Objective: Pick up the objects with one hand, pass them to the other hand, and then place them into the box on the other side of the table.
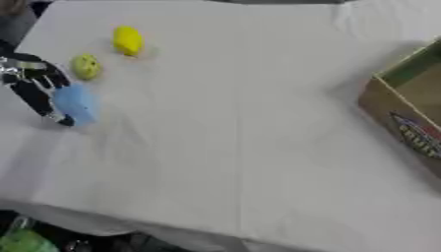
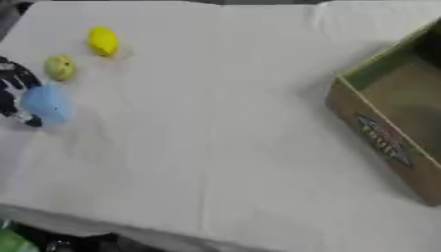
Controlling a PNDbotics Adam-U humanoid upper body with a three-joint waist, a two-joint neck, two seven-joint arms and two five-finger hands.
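Note:
A light blue object (image 1: 76,103) lies on the white cloth at the far left. My left hand (image 1: 34,86) is right against its left side, black fingers reaching down beside it; I cannot make out whether they curl round it. A yellow-green round object (image 1: 85,66) sits just beyond the blue one. Farther back lies a bright yellow object (image 1: 127,40). The cardboard box (image 2: 379,133) stands open at the right edge of the table. My right hand shows in neither view.
A white cloth (image 1: 241,147) covers the table, with its front edge running along the bottom. Something green (image 1: 21,242) shows below the table edge at the lower left.

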